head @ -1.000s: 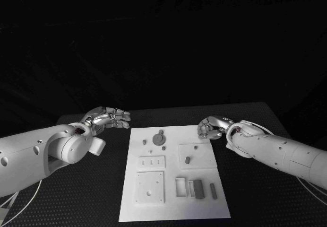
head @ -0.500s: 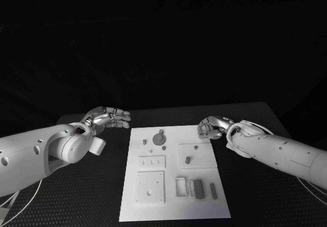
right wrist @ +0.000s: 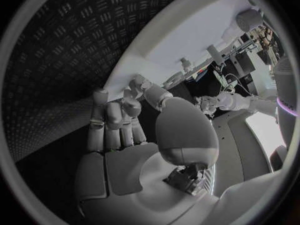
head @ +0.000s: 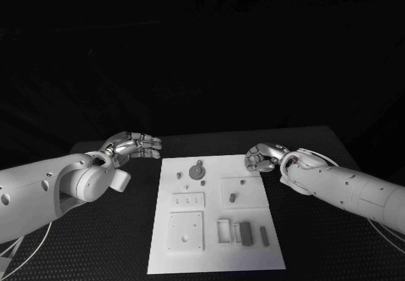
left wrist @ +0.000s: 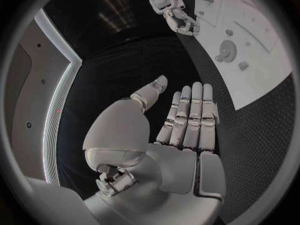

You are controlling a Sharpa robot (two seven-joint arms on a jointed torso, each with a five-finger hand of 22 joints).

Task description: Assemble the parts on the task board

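Here a black textured table (head: 110, 234) is sitting in a dark room, with the white task board (head: 215, 257) lying at its middle, carrying small grey parts (head: 196, 171). The left hand (head: 135, 145) and right hand (head: 263, 158) are hovering beside its far corners, the left's fingers loosely extended, the right's curled inward, holding nothing.

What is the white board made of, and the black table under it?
The task board looks like matte white plastic: smooth, evenly pale, no shine, though painted metal is possible. The black table seems covered with a rubbery textured mat, since small raised dashes pattern its surface.
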